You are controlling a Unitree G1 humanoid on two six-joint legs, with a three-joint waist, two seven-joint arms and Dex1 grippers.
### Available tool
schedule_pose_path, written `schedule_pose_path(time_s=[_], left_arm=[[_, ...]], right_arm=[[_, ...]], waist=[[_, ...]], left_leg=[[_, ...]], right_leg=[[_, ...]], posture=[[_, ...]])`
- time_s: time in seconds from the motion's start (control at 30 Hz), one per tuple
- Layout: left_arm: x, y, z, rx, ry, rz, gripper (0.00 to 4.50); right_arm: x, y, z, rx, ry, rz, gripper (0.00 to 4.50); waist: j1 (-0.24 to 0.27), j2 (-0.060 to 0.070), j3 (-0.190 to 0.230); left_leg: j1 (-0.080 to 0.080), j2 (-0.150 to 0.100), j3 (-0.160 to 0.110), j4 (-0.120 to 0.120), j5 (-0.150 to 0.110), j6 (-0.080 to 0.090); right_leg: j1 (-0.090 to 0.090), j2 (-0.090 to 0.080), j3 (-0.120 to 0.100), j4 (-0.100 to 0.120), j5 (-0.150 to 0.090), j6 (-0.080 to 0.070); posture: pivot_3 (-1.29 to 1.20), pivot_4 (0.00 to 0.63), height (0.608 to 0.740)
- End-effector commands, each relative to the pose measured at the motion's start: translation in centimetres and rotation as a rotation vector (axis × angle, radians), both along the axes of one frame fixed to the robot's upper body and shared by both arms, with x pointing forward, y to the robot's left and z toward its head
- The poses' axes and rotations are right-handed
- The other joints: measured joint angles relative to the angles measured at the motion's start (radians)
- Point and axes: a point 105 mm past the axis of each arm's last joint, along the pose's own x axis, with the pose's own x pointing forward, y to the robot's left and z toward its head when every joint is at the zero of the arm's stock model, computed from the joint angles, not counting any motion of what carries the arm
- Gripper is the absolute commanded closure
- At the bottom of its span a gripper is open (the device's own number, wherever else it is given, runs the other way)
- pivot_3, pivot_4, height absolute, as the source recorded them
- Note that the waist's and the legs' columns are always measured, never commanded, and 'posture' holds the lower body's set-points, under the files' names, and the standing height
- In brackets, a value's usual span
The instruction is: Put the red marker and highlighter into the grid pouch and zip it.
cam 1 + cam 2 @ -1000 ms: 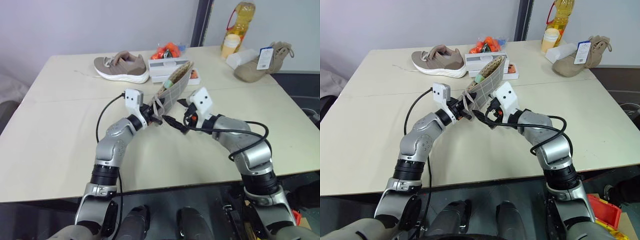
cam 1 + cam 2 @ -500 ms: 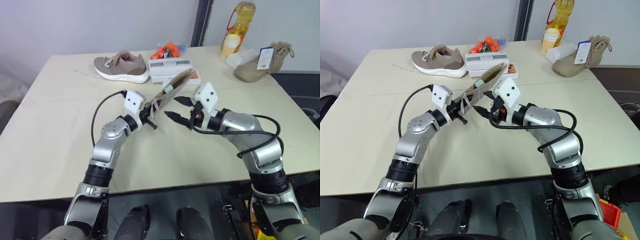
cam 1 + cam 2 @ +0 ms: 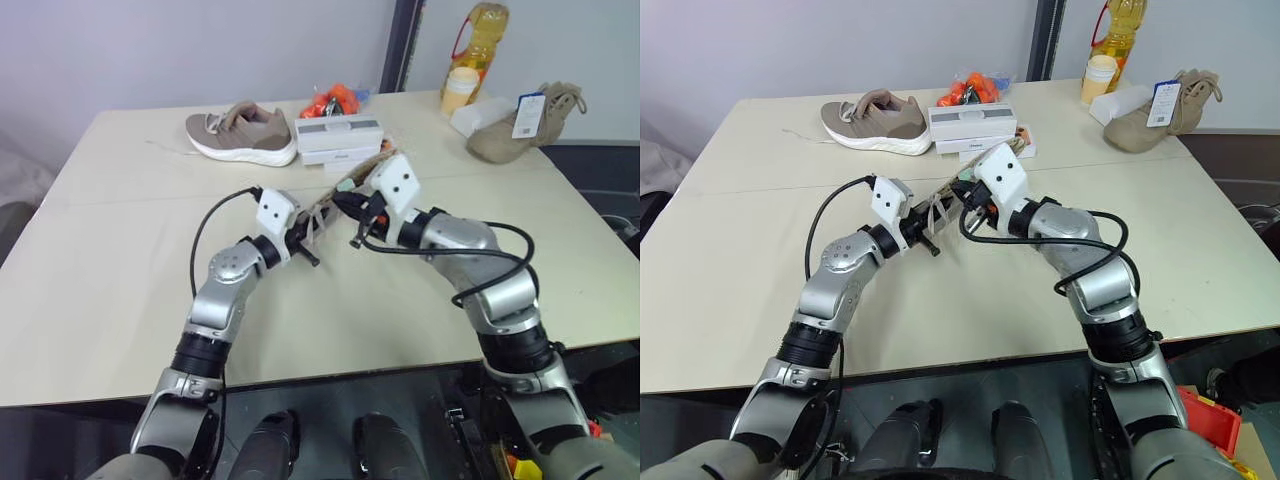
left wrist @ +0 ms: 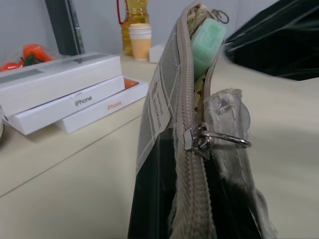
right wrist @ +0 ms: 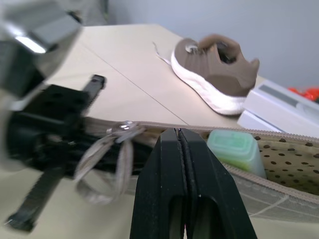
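My left gripper (image 3: 304, 241) is shut on the lower end of the grid pouch (image 3: 323, 210) and holds it slanting up off the table, zipper edge uppermost. The zipper is open along most of its length. Its pull with ring and fabric tab (image 4: 197, 139) sits close to the left fingers (image 4: 149, 204). The light-green highlighter (image 5: 234, 148) sticks out of the open mouth about midway along the pouch. My right gripper (image 3: 343, 203) is shut, its tips (image 5: 178, 133) at the zipper edge between pull and highlighter. Whether fabric is pinched there I cannot tell. The red marker is hidden.
Behind the pouch stand stacked white phone boxes (image 3: 340, 137), a brown sneaker (image 3: 240, 135) and orange-red packets (image 3: 335, 100). At the back right are an oil bottle (image 3: 482, 35), a paper cup (image 3: 460, 92) and a tan boot (image 3: 525, 125). The beige table (image 3: 120, 270) spreads around both arms.
The right gripper went from wide open to shut and moved up to the pouch's zipper edge. The left wrist rolled, turning the pouch from face-on to edge-on.
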Motion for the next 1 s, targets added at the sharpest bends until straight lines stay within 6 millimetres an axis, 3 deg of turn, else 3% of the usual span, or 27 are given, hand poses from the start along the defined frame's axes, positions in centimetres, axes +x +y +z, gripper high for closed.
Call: schedule_pose_path(time_s=[0.03,0.43,0.63,0.7,0.87,1.0], left_arm=[[-0.7,-0.2,1.7,-0.006,-0.079,-0.023,4.50],[-1.2,0.1,1.3,0.009,-0.082,-0.035,4.50],[-1.4,0.5,1.1,0.018,-0.084,-0.031,4.50],[-1.2,0.6,1.1,0.018,-0.085,-0.017,4.50],[-0.8,0.7,1.5,-0.004,-0.080,-0.002,4.50],[-0.7,0.5,1.7,-0.012,-0.080,-0.003,4.50]], right_arm=[[0.9,-0.5,1.2,0.010,-0.053,-0.063,4.45],[3.1,-4.3,0.3,0.046,0.002,-0.300,4.45],[3.2,-5.1,0.3,0.030,-0.008,-0.339,4.45],[2.4,-4.3,0.8,0.033,-0.022,-0.269,4.45],[-2.9,-0.6,1.1,-0.020,-0.068,0.107,4.45],[-5.0,0.5,0.3,-0.033,-0.032,0.219,4.45]], waist=[[0.001,0.000,0.000],[0.000,0.000,0.000],[0.000,0.000,0.000],[0.000,0.000,0.000],[0.000,0.000,0.000],[0.000,0.000,0.000]], left_leg=[[0.000,0.000,0.000,0.000,0.000,0.000],[0.000,0.000,0.000,0.000,0.000,0.000],[0.000,0.000,0.000,0.000,0.000,0.000],[0.000,0.000,0.000,0.000,0.000,0.000],[-0.001,0.000,0.000,0.000,-0.001,0.001],[-0.001,0.000,0.000,0.001,-0.001,0.001]], right_leg=[[0.000,0.000,0.000,0.000,0.000,0.000],[0.000,0.000,0.000,0.000,0.000,0.000],[0.000,0.000,0.000,0.000,0.000,0.000],[0.000,0.000,0.000,0.000,0.000,0.000],[-0.001,0.000,0.000,0.000,0.000,0.000],[0.000,0.000,0.000,0.000,0.000,0.000]], posture=[[0.00,0.150,0.740],[0.00,0.150,0.740],[0.00,0.150,0.740],[0.00,0.150,0.740],[0.00,0.150,0.740],[0.00,0.150,0.740]])
